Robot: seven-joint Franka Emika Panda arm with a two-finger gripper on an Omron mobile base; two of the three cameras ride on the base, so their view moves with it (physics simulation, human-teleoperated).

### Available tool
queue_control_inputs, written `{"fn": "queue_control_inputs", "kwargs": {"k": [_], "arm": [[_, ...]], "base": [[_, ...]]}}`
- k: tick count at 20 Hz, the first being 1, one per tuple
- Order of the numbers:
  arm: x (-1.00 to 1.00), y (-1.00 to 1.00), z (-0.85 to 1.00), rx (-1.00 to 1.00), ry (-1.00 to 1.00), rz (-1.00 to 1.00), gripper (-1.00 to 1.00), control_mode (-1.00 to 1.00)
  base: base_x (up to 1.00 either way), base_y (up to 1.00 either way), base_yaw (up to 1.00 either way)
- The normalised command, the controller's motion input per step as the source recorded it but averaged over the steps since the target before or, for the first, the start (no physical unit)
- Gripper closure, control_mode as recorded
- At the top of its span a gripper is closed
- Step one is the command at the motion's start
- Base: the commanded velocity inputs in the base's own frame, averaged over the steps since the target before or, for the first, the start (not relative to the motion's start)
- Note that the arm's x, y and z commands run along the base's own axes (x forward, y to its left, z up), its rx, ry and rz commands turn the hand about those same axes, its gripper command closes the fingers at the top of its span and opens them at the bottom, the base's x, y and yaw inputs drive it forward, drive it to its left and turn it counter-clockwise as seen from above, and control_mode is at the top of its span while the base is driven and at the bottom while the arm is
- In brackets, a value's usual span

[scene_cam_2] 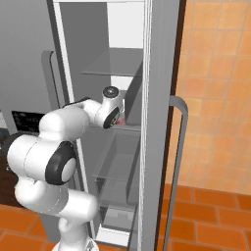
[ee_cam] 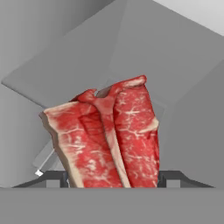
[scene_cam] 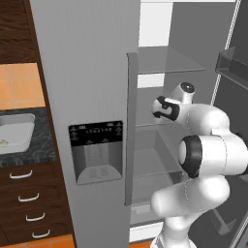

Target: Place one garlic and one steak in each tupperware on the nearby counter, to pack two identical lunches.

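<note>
Starting from the far left of the left base view, you've got the counter [scene_cam: 29, 150], black speckled stone over dark wood drawers with curved silver handles [scene_cam: 22, 175]. Sitting on it is one tupperware [scene_cam: 16, 131], a pale rounded container, with a tiny yellowish bit in it at the left edge that could be a garlic [scene_cam: 4, 142], but it's too small to be sure.

Moving right, the big grey fridge [scene_cam: 82, 72] takes over. Its left door is closed and has the black dispenser panel [scene_cam: 96, 134] with the recess under it. The other side is wide open, and you can see clear glass shelves [scene_cam: 167, 63] stacked inside. The open door [scene_cam_2: 159, 98] is seen edge-on in the right base view, with orange wall tiles [scene_cam_2: 215, 73] beyond it.

The white arm [scene_cam: 208, 160] bends up from the base and reaches into the middle of the fridge, with the hand at about the middle shelf's level. A little patch of red peeks out next to the wrist in the right base view.

Hand view is where it gets clear: the steak [ee_cam: 109, 135] sits right between the two dark fingertips [ee_cam: 54, 178], standing on edge, red with white fat streaks and a pale rim. The gripper [ee_cam: 113, 179] is spread fairly wide, with a fingertip showing on each side of the meat, so it looks clamped on the steak, with grey fridge panels behind it.
</note>
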Motion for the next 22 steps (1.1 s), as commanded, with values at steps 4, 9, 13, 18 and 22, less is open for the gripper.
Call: {"fn": "queue_control_inputs", "kwargs": {"k": [4, 9, 13, 18, 22], "arm": [[-0.81, 0.24, 0.69, 0.0, 0.0, 0.02, 1.0, -1.0], [-0.98, 0.3, 0.53, 0.0, 0.01, 0.0, 1.0, -1.0], [-1.0, 0.24, 0.31, 0.0, 0.0, 0.0, 1.0, -1.0], [-0.95, 0.3, 0.45, -0.01, -0.02, -0.03, 1.0, -1.0], [-0.67, 0.21, 0.49, 0.0, 0.0, -0.01, 1.0, -1.0]], "base": [[0.0, 0.0, 0.0], [0.0, 0.0, 0.0], [0.0, 0.0, 0.0], [0.0, 0.0, 0.0], [0.0, 0.0, 0.0]]}}
